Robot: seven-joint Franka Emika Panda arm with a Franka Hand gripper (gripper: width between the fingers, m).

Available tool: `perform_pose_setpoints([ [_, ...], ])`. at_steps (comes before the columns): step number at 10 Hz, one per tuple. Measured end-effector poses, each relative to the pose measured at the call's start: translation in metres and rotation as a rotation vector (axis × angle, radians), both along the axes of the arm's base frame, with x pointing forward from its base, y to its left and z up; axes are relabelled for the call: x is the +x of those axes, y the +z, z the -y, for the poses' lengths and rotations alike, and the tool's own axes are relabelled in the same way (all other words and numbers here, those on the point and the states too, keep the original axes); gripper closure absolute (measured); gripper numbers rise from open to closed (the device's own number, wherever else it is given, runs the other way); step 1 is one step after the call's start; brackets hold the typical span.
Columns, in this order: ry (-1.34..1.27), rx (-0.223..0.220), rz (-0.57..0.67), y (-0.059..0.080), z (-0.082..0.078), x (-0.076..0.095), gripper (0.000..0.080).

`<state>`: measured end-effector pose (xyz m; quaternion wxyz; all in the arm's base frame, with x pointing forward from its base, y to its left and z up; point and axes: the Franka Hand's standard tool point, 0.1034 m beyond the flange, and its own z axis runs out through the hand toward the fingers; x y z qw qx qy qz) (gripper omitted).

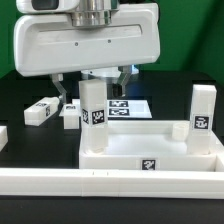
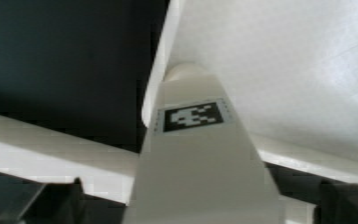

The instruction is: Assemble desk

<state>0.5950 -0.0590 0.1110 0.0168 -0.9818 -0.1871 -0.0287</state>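
Straddling one upright leg [image 1: 92,135], the gripper [image 1: 94,93] had its jaws spread wide, one finger on each side of the block with a sliver of gap showing both ways. So it was open and had hold of nothing, as far as I could see. In the wrist view the same leg ran straight down the middle between the dark fingertips [image 2: 43,205], with its black-and-white tag [image 2: 194,116] facing the camera.

That leg stood at the end of the desk top [image 1: 120,158] on the exterior view's left, right at the tray's corner. Couldn't tell whether it was seated all the way in a socket. At the desk top's other end, on the exterior view's right, a second leg [image 1: 203,110] stood upright too, well apart from the gripper.

Off the desk top, to the exterior view's left of it, two more legs sat on the black table [image 1: 30,150]. The nearer loose leg [image 1: 70,114] was just beside the tray's corner and close under one finger, and the farther loose leg [image 1: 40,110] lay on its side past it. Behind the desk top the marker board [image 1: 128,106] lay flat, near the other finger. In front of the desk top a long white rail [image 1: 110,187] ran along its front wall. The big white hand housing [image 1: 85,40] hid the upper part of the fingers.
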Motion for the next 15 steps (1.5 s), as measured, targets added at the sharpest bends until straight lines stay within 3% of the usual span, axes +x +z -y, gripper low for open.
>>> perform_pose_setpoints([
  [1, -0.004, 0.0, 0.0, 0.0, 0.0002, 0.0, 0.028],
  [2, -0.004, 0.0, 0.0, 0.0, 0.0002, 0.0, 0.0431],
  [3, -0.004, 0.0, -0.001, -0.0001, 0.0002, -0.0001, 0.051],
  [6, -0.05, 0.007, -0.003, -0.0001, 0.0, -0.0003, 0.051],
  [10, -0.491, 0.068, -0.027, -0.0007, 0.0038, -0.0019, 0.0509],
  [15, -0.998, 0.088, -0.062, -0.0025, 0.0022, -0.002, 0.0509],
])
